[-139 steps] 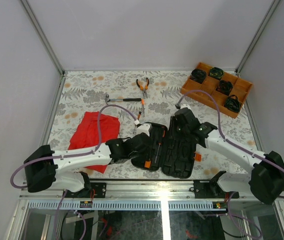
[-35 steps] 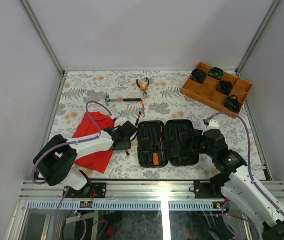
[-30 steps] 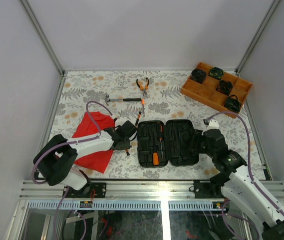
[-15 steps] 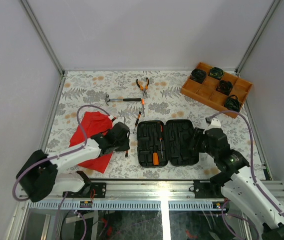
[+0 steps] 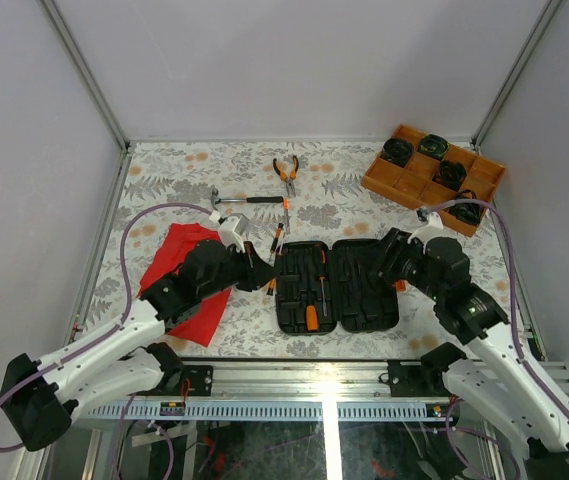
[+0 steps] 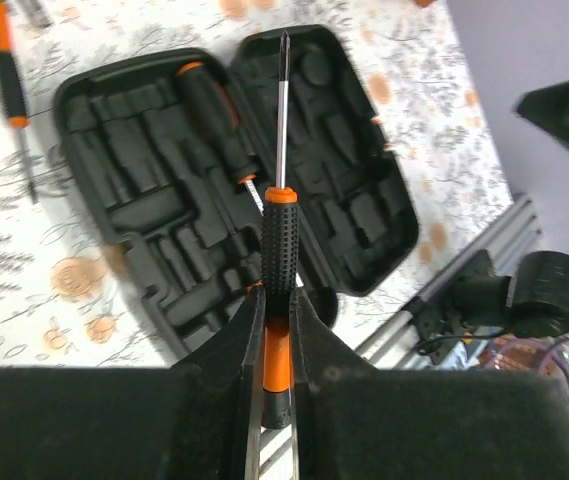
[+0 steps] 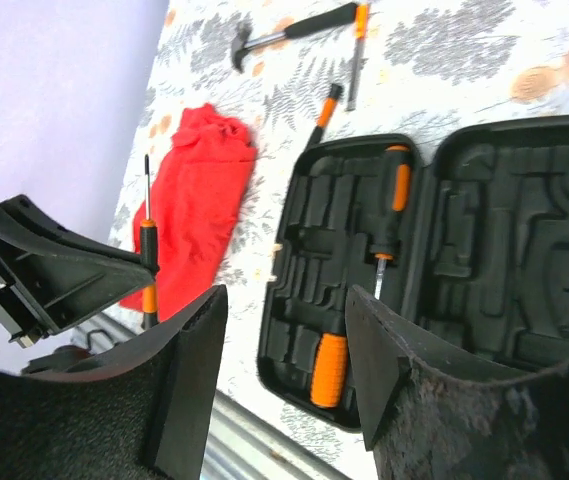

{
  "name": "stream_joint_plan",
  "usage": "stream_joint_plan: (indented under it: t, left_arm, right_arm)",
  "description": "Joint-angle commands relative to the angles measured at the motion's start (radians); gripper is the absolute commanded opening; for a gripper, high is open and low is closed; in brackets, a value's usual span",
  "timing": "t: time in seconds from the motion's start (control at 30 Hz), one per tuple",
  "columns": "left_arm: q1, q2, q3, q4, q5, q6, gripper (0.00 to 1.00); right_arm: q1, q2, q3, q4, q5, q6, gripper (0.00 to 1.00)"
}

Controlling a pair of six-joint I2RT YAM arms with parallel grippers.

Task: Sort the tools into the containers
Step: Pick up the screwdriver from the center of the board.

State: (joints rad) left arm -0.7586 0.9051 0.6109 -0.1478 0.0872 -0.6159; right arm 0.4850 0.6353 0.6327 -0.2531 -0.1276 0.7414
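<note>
The left arm reaches from its base at the near left corner diagonally across the red cloth, ending just beside the left edge of the tool case. The left end effector is clamped on the middle of the handle of a slim screwdriver, whose black ribbed grip and steel shaft stand crosswise to the fingers; in the left wrist view the tip points over the open case.

The right arm rises from the near right corner with its elbow bent and its wrist turned left toward the case's right half. The right end effector has its jaws spread apart with nothing between them.

The case lies opened flat on the floral counter, near its front edge between the two arms. Its left half holds a black-handled screwdriver and a stubby orange handle; the right half shows only moulded slots.

Farther back lie two loose screwdrivers, the hammer to their left and the pliers beyond. An orange tray of black round items sits at the far right corner
</note>
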Motion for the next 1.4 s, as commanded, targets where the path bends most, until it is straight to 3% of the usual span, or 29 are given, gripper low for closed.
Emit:
stream_joint_plan:
  t: [0.0,0.17,0.37,0.63,1.0,1.37]
  left_arm:
    - [-0.005,-0.028,-0.014,0.15,0.105,-0.015,0.0]
    - [-0.006,-0.025,-0.027,0.207,0.161,-0.019,0.0]
    - [-0.005,-0.048,-0.06,0.225,0.179,-0.03,0.0]
    - [-0.005,-0.103,-0.088,0.226,0.166,-0.054,0.0]
    - [-0.005,-0.096,-0.087,0.225,0.164,-0.053,0.0]
    - [-0.005,-0.093,-0.092,0.235,0.129,-0.07,0.0]
  right_arm:
    - [0.102,0.058,0.048,0.177,0.009,0.074,0.57]
    - [0.369,0.194,0.073,0.325,0.223,0.087,0.56]
    - [0.478,0.344,0.053,0.583,0.284,0.124,0.51]
    - [0.507,0.459,0.083,0.614,0.331,0.212,0.41]
    - [0.508,0.53,0.065,0.713,0.244,0.262,0.41]
    - [0.508,0.561,0.085,0.666,0.185,0.291,0.36]
